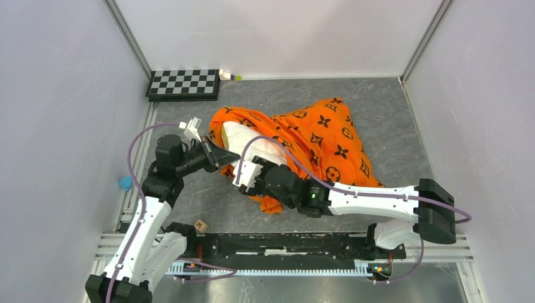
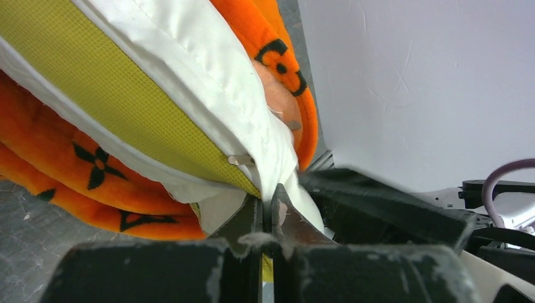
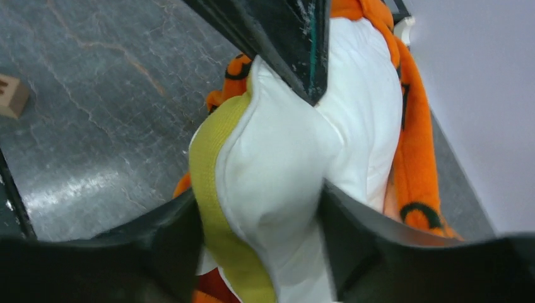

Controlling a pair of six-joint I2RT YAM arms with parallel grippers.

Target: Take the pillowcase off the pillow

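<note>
The orange pillowcase (image 1: 322, 136) with black motifs lies bunched on the grey table and covers most of the pillow. The white end of the pillow (image 1: 243, 139) sticks out at its left. My left gripper (image 1: 225, 156) is shut on the pillow's white seam edge (image 2: 277, 170), beside the yellow-green band (image 2: 126, 95); orange pillowcase (image 2: 57, 164) hangs under it. My right gripper (image 1: 245, 174) is closing around the pillow's bulging corner (image 3: 277, 164), with a finger on each side. The pillowcase (image 3: 413, 151) sits behind that corner. The pillow's tag is not in view.
A checkerboard (image 1: 183, 83) lies at the back left with a small white and yellow object (image 1: 228, 76) beside it. A small wooden block (image 1: 201, 225) sits near the front rail, also in the right wrist view (image 3: 11, 95). A blue object (image 1: 125, 183) lies by the left wall. Walls enclose three sides.
</note>
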